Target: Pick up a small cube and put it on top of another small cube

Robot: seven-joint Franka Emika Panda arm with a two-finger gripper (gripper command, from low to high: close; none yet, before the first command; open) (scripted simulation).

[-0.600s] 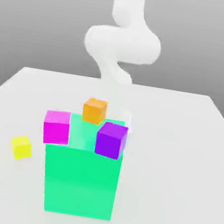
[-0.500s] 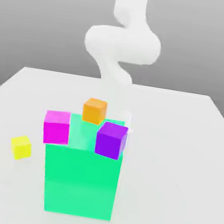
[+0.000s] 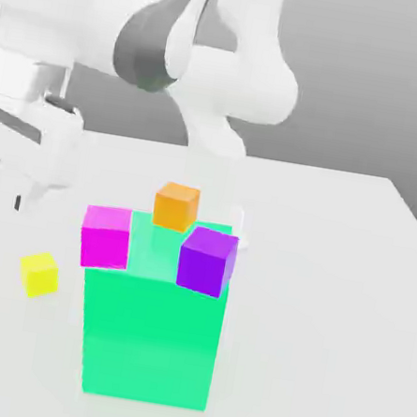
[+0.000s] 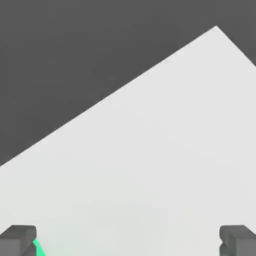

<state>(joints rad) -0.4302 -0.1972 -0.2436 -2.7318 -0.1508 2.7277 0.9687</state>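
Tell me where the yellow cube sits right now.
In the exterior view, the yellow cube lies alone on the table, at that view's left, beside the green block and below the magenta cube.

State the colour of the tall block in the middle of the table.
Green; the tall block shows best in the exterior view.

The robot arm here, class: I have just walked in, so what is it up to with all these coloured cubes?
A white Panda arm is reaching in from the exterior view's left, its gripper open and holding nothing. The small yellow cube sits alone on the white table, apart from the tall green block. A magenta cube, an orange cube and a purple cube cluster around the block's top. Nothing has been grasped or stacked yet.
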